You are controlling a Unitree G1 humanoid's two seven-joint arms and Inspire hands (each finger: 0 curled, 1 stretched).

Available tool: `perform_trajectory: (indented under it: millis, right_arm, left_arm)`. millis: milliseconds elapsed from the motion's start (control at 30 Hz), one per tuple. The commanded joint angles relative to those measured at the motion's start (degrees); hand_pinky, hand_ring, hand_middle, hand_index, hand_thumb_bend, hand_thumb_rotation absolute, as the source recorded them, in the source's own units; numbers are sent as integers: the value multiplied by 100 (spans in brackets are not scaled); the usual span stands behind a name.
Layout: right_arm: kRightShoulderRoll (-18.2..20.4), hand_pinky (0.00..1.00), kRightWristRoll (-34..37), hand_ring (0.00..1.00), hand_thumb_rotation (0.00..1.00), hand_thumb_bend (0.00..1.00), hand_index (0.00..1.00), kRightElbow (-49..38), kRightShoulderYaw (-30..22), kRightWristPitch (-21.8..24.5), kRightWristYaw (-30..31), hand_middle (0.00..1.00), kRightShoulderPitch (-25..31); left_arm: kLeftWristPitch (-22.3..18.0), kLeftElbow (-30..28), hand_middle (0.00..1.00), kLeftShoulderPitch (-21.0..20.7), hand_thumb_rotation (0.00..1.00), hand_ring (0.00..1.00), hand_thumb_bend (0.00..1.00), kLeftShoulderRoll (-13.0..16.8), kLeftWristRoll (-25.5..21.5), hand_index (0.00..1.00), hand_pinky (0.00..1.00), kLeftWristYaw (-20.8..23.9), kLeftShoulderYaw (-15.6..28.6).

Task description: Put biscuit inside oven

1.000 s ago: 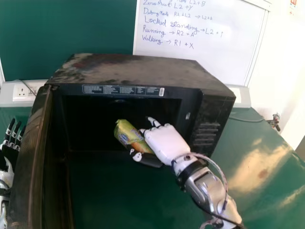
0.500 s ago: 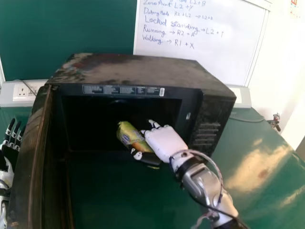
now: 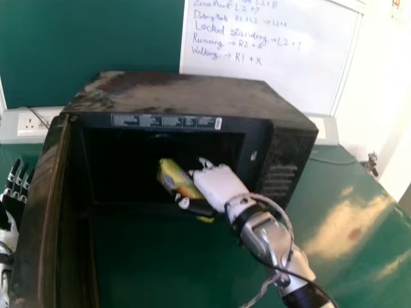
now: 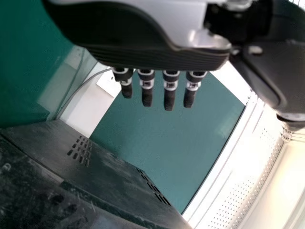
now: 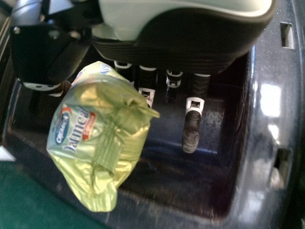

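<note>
Noted oven (image 3: 192,96) on counter (image 3: 334,173) before whiteboard (image 3: 282,70), with open door (image 3: 42,212) between straight-fingered left robot hand (image 3: 13,206) and cavity (image 3: 122,160). Logged biscuit packet (image 3: 171,174) at oven mouth, pinched between thumb and part-bent fingers of right robot hand (image 3: 218,186), slanting lengthwise from near right to far left.

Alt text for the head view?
The robot's right hand holds a yellow-green biscuit packet at the mouth of a black oven. The oven's door stands open at left; the left hand is at the view's left edge.
</note>
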Motion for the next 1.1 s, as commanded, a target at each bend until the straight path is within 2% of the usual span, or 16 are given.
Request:
perform_trajectory:
  millis: [0, 167, 267, 500, 667, 733, 900, 1067]
  right_arm:
    - [15, 27, 48, 35, 0, 52, 49, 123, 52, -41, -186, 48, -255]
    - [50, 26, 97, 35, 0, 52, 49, 388, 124, -84, -314, 48, -415]
    - [74, 24, 110, 33, 0, 52, 49, 537, 179, -68, -347, 48, -509]
    - [115, 21, 123, 31, 0, 52, 49, 826, 271, -62, -549, 48, -664]
    - [170, 19, 134, 28, 0, 53, 49, 1019, 313, -21, -560, 47, -791]
    - [170, 20, 121, 29, 0, 53, 49, 1078, 342, -35, -567, 48, -840]
    - [192, 23, 103, 34, 0, 53, 49, 1261, 437, -35, -595, 48, -985]
    - [331, 22, 95, 33, 0, 53, 49, 1616, 537, 6, -771, 48, -1180]
  left_arm:
    - [-8, 243, 70, 221, 0, 56, 11, -234, -5, 87, 33, -4, -9]
    - [-10, 225, 70, 228, 0, 55, 12, -241, -5, 87, 33, -9, -13]
    - [46, 174, 70, 243, 0, 56, 12, -253, -27, 87, 36, 25, -14]
    - [102, 70, 70, 290, 0, 55, 12, -258, -15, 86, 33, 86, -27]
    - [64, 164, 70, 263, 0, 56, 12, -240, -68, 87, 35, -55, 7]
    - [45, 197, 70, 250, 0, 55, 11, -236, -65, 87, 32, -70, 16]
    - [77, 103, 69, 282, 0, 55, 11, -264, -49, 86, 34, -14, 1]
    - [63, 125, 70, 268, 0, 56, 11, -252, -31, 86, 33, -11, -3]
